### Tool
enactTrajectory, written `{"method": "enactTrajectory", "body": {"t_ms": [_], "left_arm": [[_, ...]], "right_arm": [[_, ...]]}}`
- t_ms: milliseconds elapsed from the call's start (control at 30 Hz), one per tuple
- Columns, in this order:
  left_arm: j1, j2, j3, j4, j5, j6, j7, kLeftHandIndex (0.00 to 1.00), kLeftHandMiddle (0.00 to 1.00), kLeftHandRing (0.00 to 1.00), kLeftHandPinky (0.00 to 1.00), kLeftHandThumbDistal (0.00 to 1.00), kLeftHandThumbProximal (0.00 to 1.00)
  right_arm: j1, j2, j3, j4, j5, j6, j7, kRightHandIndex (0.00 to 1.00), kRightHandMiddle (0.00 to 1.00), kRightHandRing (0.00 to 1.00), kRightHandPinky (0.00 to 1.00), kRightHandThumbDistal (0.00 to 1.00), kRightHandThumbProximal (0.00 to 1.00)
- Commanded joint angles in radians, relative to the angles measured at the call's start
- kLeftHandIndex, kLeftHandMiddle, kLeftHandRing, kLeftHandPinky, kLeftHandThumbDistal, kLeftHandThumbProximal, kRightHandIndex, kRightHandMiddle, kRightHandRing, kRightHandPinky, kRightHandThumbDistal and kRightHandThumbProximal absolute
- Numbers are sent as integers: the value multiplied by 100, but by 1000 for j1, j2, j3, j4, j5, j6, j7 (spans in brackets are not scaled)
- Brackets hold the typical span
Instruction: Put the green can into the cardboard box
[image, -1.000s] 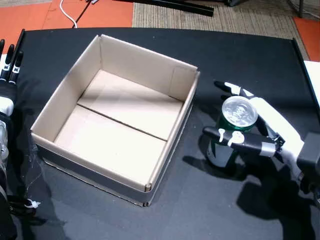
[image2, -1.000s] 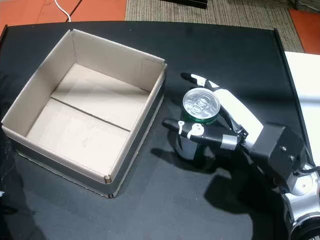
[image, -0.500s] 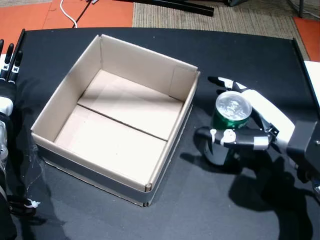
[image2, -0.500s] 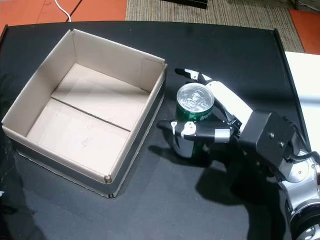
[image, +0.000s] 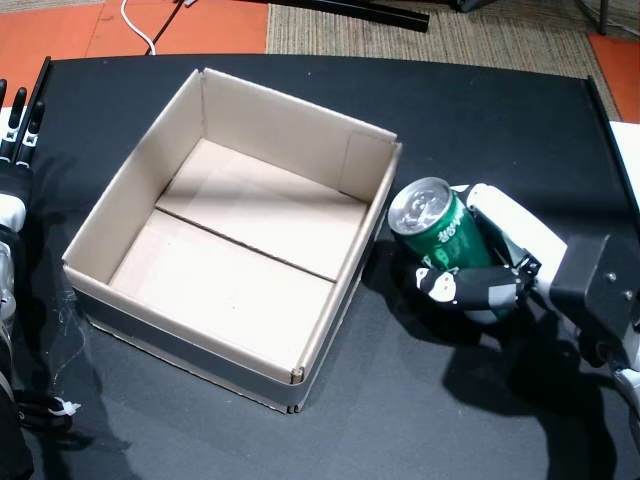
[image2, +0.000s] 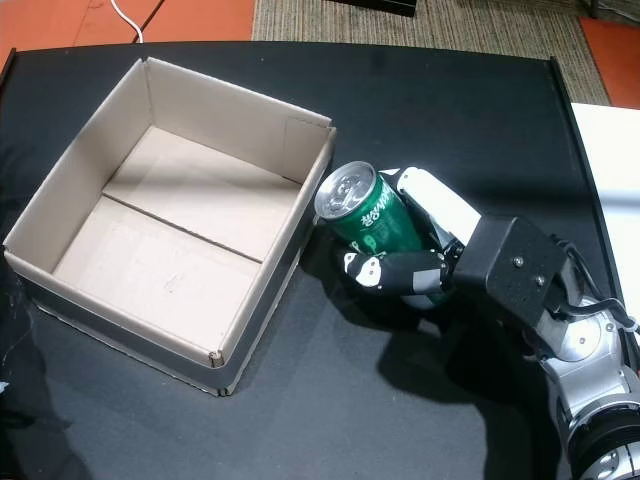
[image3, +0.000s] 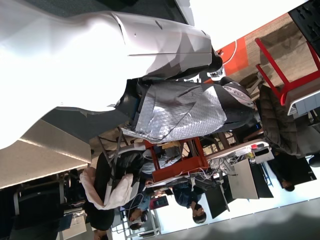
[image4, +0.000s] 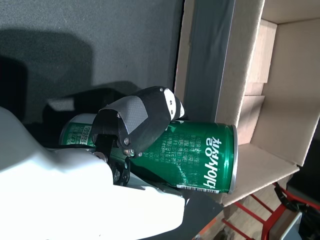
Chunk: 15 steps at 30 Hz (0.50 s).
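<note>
The fingers (image4: 145, 117) of the right hand (image: 500, 265) were curled around the green can (image: 445, 240), the black thumb pressed across the printed side while the white fingers wrapped the far side. Half a second before, the same fingers had been reaching around a can that stood upright on the counter (image: 480, 120); now the grip was closing and the can was tipped, its silver top leaning toward the cardboard box (image: 150, 170). In both head views the can appeared tipped on the counter, with its rim just beside the box's near wall but still outside it. The right wrist view showed the can lying almost level in the hand, its top close to the box edge (image4: 225, 65).

That change meant the grasp was being made and the carry had not begun. What remained, as I judged it, was to raise the can over the wall and release it onto the bare cardboard floor; the tilted can could catch the rim.

The left hand (image: 15, 120) hung at the counter's far left edge, fingers straight, open and holding nothing.
</note>
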Motion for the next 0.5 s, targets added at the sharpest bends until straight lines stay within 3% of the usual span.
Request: {"method": "enactTrajectory", "body": {"t_ms": [0,200,467], "left_arm": [[-1,14,0,6,5,4,-8,44,48,56,80,0,95],[-2,19,3,7,2,10,-1,46,49,58,79,0,97],[-1,19,-1,8,8,10,3,44,49,58,79,0,100]], "right_arm": [[12,3,-9,-24,21,-4,7,29,29,39,51,0,0],[17,2,-20,-40,29,-5,1,29,28,38,50,0,0],[16,-39,-45,-77,18,-90,-100,17,18,28,45,0,0]]}}
